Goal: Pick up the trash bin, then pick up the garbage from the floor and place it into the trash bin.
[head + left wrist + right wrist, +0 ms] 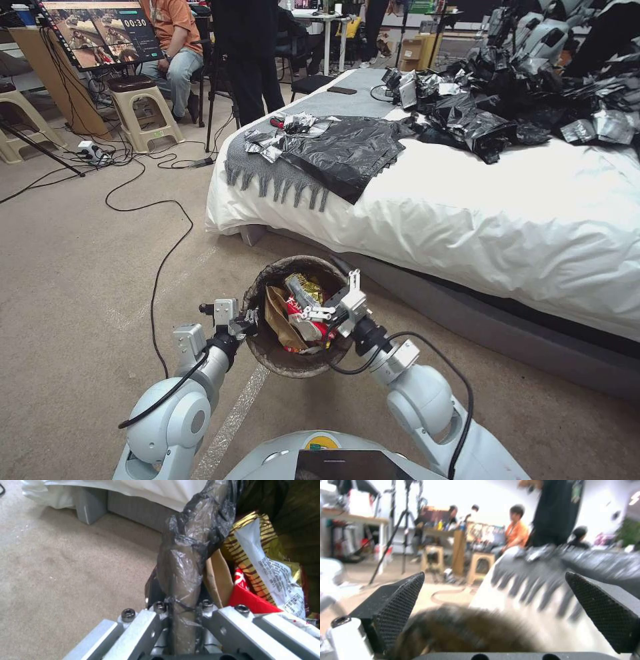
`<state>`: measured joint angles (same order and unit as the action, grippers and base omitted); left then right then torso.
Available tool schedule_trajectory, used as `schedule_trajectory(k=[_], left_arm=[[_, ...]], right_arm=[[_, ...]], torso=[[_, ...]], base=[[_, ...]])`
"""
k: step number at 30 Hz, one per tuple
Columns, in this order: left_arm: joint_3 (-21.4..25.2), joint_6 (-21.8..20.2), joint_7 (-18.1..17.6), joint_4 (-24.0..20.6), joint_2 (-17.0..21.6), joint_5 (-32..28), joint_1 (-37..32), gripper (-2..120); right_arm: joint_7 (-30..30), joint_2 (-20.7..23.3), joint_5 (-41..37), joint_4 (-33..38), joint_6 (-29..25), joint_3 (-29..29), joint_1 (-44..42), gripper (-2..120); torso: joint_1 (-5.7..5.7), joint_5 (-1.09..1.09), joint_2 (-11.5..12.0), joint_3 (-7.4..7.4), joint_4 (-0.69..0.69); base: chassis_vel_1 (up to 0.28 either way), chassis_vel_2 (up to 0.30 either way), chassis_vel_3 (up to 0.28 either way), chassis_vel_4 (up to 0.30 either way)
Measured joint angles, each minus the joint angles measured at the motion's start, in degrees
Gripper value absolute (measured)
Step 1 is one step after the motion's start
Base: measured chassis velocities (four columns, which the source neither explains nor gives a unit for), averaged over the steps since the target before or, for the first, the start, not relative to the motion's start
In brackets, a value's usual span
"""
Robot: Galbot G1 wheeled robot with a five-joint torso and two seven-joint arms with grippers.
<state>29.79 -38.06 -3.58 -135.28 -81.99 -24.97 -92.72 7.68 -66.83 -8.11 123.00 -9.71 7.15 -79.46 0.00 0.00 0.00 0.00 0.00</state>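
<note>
Both arms pale grey-blue, rounded glossy shells, silver block joints at wrists. Black cable looped along each forearm. Left gripper (181, 620): bare aluminium bars, dark hex-socket screws. Right gripper (500, 610): black wedge fingers (398, 605), knurled pads. Torso top: yellow round badge (322, 441).

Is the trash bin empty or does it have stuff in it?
It has stuff in it. Inside the trash bin lie a brown paper bag, a yellow wrapper and red scraps.

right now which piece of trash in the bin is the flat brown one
The brown paper bag, standing against the trash bin's left wall by the left gripper; the other pieces are red, white or gold.
</note>
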Motion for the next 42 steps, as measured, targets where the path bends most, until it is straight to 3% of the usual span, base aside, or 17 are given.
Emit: schedule_trajectory(k=[4, 6, 12, 16, 26, 42], left_arm=[[0.1, 0.0, 0.0, 0.2, 0.0, 0.0, 0.0, 0], [0.2, 0.1, 0.1, 0.5, 0.0, 0.0, 0.2, 0], [0.6, 0.6, 0.1, 0.9, 0.1, 0.0, 0.4, 0], [1.0, 1.0, 0.2, 1.1, 0.3, -0.3, 0.4, 0], [1.2, 2.9, 0.4, 1.7, 0.7, -0.5, 0.5, 0], [0.9, 3.4, 0.8, 1.6, 0.7, -0.3, 0.3, 0]], right_arm=[[-1.0, -1.5, 1.2, 3.8, -1.0, 5.3, -1.6, 100], [-6.5, -3.0, 4.2, 7.2, -0.2, 10.1, -4.4, 100], [-14.4, -6.2, 7.7, 9.8, 1.9, 15.2, -10.2, 100], [-16.9, -9.2, 9.3, 9.6, 0.2, 18.2, -14.5, 100], [-16.5, -14.0, 10.7, 5.4, -9.9, 20.0, -19.7, 100], [-16.0, -14.6, 10.2, 2.7, -11.2, 19.9, -19.5, 100]], torso=[[0.0, 0.0, 0.0, 0.0, 0.0], [0.0, 0.0, 0.0, 0.0, 0.0], [0.0, 0.0, 0.0, 0.0, 0.01], [0.0, -0.01, 0.0, 0.0, 0.0], [0.0, -0.01, 0.0, 0.0, 0.0], [0.0, 0.0, 0.0, 0.0, 0.0]], base=[[0.0, 0.0, 0.0, 0.0], [0.0, 0.0, 0.0, 0.0], [0.0, 0.0, 0.0, 0.0], [0.0, 0.0, 0.0, 0.0], [0.0, 0.0, 0.0, 0.0], [0.0, 0.0, 0.0, 0.0]])
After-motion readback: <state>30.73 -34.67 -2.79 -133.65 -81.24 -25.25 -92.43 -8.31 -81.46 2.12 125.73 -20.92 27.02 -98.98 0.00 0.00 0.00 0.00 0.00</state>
